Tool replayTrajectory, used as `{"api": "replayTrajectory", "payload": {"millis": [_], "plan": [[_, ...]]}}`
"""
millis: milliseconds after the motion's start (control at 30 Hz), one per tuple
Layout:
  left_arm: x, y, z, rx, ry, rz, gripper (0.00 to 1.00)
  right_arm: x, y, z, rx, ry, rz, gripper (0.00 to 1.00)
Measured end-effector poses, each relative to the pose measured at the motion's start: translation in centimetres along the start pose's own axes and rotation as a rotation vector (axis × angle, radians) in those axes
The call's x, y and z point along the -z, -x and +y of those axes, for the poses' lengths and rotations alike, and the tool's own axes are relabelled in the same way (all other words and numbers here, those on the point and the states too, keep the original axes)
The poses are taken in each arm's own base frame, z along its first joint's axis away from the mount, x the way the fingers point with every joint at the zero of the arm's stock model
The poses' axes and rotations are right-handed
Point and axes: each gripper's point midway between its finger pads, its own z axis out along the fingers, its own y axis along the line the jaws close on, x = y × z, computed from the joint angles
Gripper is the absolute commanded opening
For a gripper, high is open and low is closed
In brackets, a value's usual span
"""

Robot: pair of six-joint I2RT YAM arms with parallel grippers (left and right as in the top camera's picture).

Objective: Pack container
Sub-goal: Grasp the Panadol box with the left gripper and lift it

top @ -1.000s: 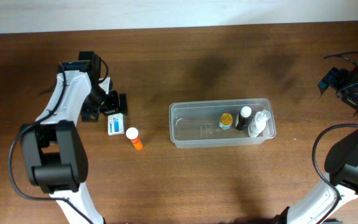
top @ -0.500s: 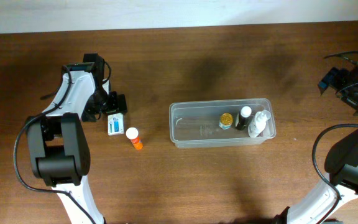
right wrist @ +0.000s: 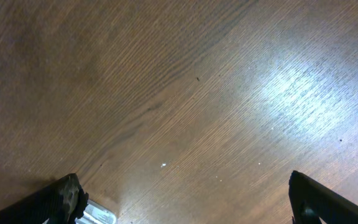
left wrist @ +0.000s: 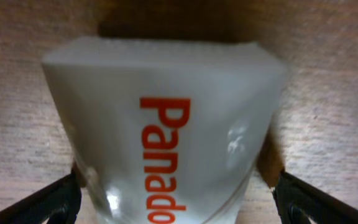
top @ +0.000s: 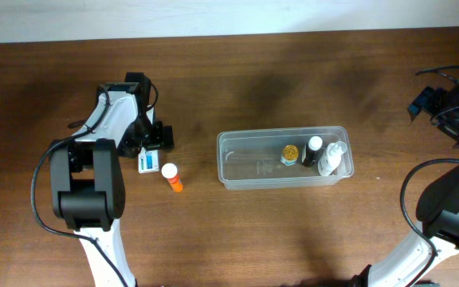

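The container [top: 245,159] lies right of centre in the overhead view, long side across the frame, on the brown table [top: 237,231]. Three items stand bunched at its right end: a yellow-capped jar [top: 290,152], a dark bottle [top: 313,150] with a white cap, and a white bottle [top: 335,158]. All three stand where they did a second ago, and the container's left half is bare.

Well to the left, on the table outside the container, lie a box [top: 146,162] and, just beside it to the lower right, an orange bottle [top: 172,177] with a white cap. Neither has shifted.

The left gripper [top: 154,136] sits at the box's upper edge, having slid to the right over the past second, its arm swinging with it. In the left wrist view the box [left wrist: 166,124] fills the frame, red letters reading "Panado", with the left gripper [left wrist: 178,208] spread wide and a fingertip at each lower corner, either side of the box.

The right gripper [right wrist: 185,208], far at the right edge overhead, has not moved; its fingers stand wide apart over bare table, holding nothing.
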Motion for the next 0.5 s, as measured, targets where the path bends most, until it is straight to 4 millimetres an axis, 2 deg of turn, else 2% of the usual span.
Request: {"api": "replayTrajectory", "payload": {"millis": [100, 167, 400, 500], "plan": [[-0.01, 0.00, 0.00, 0.000, -0.001, 0.001, 0.98, 0.00, 0.00, -0.02, 0.000, -0.001, 0.000, 0.98], [-0.01, 0.00, 0.01, 0.001, 0.000, 0.000, 0.93, 0.00, 0.00, -0.02, -0.001, 0.000, 0.000, 0.99], [-0.01, -0.09, 0.03, 0.004, 0.000, 0.004, 0.61, 0.00, 0.00, -0.02, -0.001, 0.000, 0.000, 0.98], [0.00, -0.35, 0.08, 0.004, 0.003, 0.015, 0.51, 0.00, 0.00, -0.02, 0.000, 0.000, 0.000, 0.98]]}}
